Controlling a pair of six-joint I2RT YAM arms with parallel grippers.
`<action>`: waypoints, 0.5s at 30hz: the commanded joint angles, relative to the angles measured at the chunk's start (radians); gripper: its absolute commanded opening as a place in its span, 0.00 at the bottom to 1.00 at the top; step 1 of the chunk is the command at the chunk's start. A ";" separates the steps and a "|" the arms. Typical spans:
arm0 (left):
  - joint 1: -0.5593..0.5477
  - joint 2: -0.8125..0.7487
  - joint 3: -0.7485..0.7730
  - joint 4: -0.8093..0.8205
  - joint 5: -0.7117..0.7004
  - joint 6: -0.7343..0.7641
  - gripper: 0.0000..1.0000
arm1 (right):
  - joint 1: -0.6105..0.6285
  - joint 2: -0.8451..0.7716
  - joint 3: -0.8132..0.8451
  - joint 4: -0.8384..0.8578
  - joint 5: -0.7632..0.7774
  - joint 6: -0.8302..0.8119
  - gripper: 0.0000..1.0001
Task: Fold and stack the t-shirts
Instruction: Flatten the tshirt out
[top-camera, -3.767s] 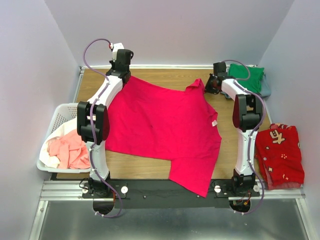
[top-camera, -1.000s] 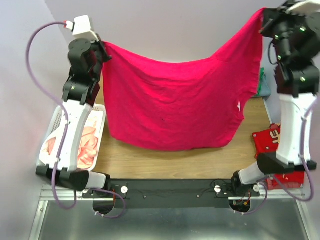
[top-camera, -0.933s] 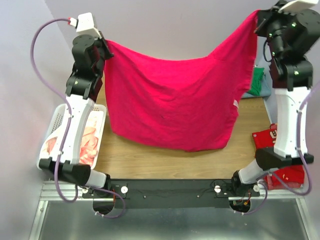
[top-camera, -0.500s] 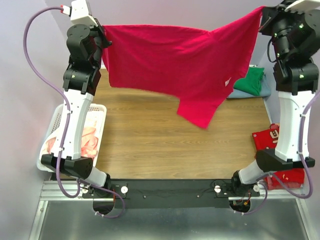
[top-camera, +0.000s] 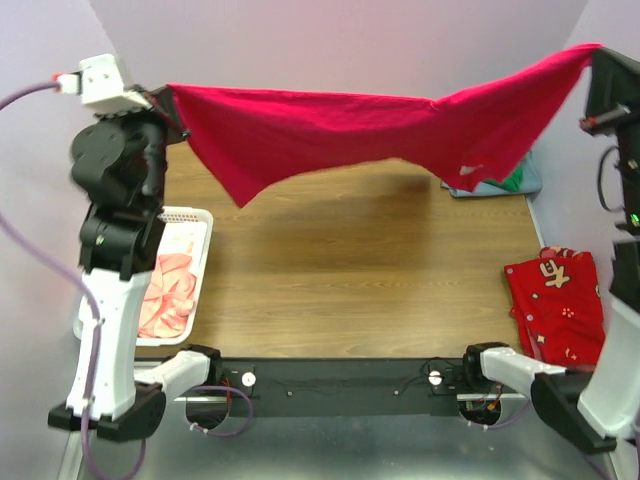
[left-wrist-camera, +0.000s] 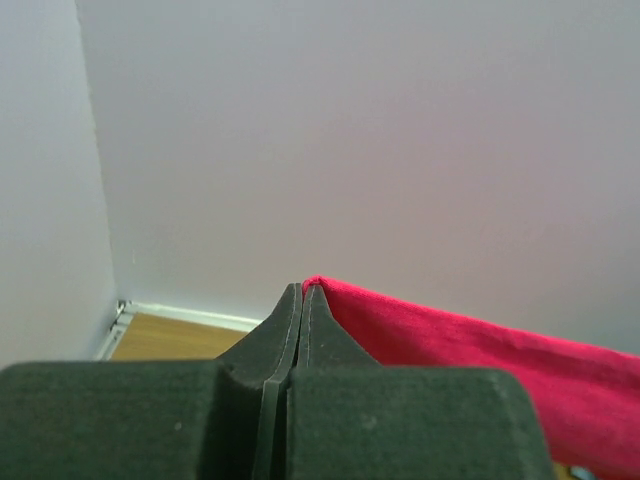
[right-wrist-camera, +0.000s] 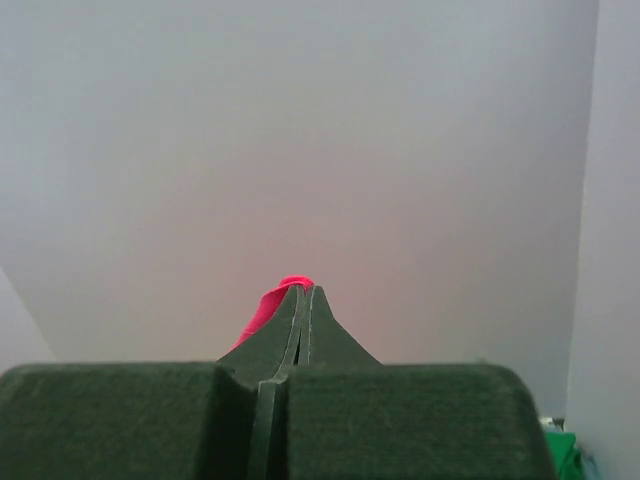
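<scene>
The crimson-pink t-shirt (top-camera: 340, 130) hangs stretched in the air high above the table, held at both ends. My left gripper (top-camera: 172, 95) is shut on its left corner, and the cloth shows beside the tips in the left wrist view (left-wrist-camera: 450, 340). My right gripper (top-camera: 597, 52) is shut on its right corner, with a bit of red cloth at the tips in the right wrist view (right-wrist-camera: 270, 305). A green t-shirt (top-camera: 512, 180) lies on a grey-blue one (top-camera: 530, 185) at the far right of the table. Salmon-pink and white t-shirts (top-camera: 165, 295) lie in the basket.
A white lattice basket (top-camera: 195, 225) stands at the table's left edge. A red patterned cloth (top-camera: 555, 305) lies at the right edge. The wooden table (top-camera: 350, 280) lies under the raised t-shirt. Walls close in at the back and both sides.
Both arms have risen and spread apart, lifting the crimson t-shirt off the table. Its hanging body has swung up and away until it is stretched nearly level.
</scene>
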 joint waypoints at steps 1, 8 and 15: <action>0.006 -0.091 0.039 0.017 -0.057 0.043 0.00 | -0.002 -0.060 0.024 0.031 -0.043 -0.011 0.01; 0.006 -0.001 0.167 0.008 -0.050 0.063 0.00 | -0.004 0.050 0.145 0.039 -0.059 -0.050 0.01; 0.002 0.107 -0.025 0.040 0.007 -0.004 0.00 | -0.002 0.187 -0.065 0.104 -0.036 -0.025 0.01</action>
